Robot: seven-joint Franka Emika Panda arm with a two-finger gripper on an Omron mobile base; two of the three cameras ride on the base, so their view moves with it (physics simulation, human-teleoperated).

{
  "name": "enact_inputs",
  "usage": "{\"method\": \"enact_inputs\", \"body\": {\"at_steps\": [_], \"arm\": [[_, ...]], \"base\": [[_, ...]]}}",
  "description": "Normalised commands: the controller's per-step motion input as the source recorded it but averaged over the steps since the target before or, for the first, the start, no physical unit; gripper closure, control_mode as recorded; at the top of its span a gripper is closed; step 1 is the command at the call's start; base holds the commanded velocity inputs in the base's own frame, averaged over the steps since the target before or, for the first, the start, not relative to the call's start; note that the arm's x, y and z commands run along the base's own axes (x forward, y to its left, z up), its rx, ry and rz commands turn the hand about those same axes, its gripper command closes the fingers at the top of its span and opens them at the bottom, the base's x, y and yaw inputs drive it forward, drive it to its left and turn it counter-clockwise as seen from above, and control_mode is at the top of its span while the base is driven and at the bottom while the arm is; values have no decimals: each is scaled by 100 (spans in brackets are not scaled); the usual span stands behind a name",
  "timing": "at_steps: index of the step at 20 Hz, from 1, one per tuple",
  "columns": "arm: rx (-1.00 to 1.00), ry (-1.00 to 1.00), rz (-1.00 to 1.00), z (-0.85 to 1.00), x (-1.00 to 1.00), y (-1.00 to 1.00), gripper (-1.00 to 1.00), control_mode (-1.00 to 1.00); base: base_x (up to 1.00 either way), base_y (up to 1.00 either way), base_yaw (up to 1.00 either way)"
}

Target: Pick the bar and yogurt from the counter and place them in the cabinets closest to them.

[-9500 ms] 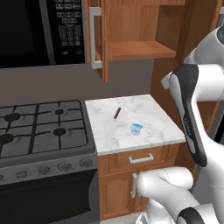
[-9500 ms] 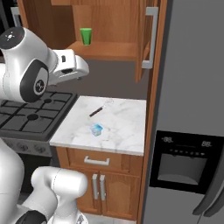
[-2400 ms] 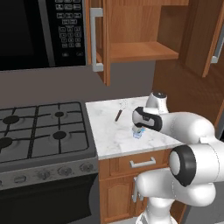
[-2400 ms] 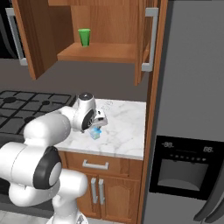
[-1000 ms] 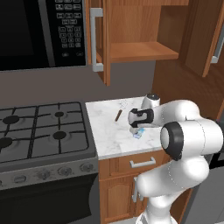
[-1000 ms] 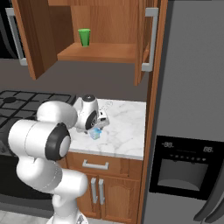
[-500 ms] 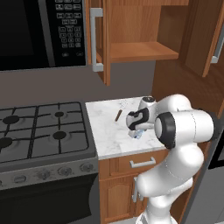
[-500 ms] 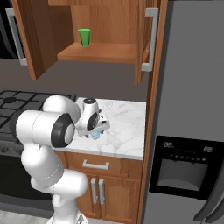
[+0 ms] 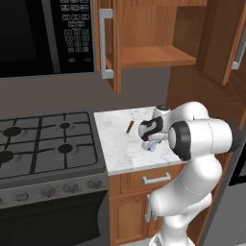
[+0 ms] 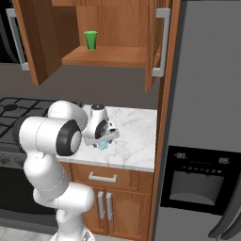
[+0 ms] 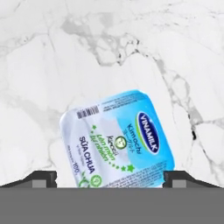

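The yogurt (image 11: 116, 140), a pale blue and white cup with a printed lid, stands on the white marble counter (image 11: 109, 52) right under my hand. My gripper (image 11: 111, 177) is open, one dark fingertip (image 11: 43, 177) on each side of the cup and close to its edges. From the base the gripper (image 9: 150, 141) hangs low over the yogurt (image 9: 153, 146) near the counter's front, and the other side shows the gripper (image 10: 104, 139) above the yogurt (image 10: 102, 143). The open cabinets (image 9: 153, 55) hang above. The bar is out of view.
A thin dark brown stick (image 9: 130, 126) lies on the counter (image 9: 117, 149) behind the hand. The gas stove (image 9: 43, 144) is to the left under a microwave (image 9: 43, 33). A green cup (image 10: 90, 40) stands on the cabinet shelf (image 10: 108, 56). The fridge (image 10: 207, 117) bounds the right.
My arm has folded in closer over the counter and the hand has settled lower around the yogurt. The cup has not moved.
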Motion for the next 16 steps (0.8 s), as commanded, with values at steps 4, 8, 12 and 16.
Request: {"method": "enact_inputs", "body": {"at_steps": [4, 8, 12, 16], "arm": [[0, 0, 0, 18, 0, -13, -100, -100], [0, 0, 0, 18, -2, -18, -100, -100], [0, -1, 0, 11, -4, -12, -100, -100], [0, 0, 0, 0, 0, 0, -100, -100]], "base": [[0, 0, 0], [0, 0, 0], [0, 0, 0], [0, 0, 0]]}}
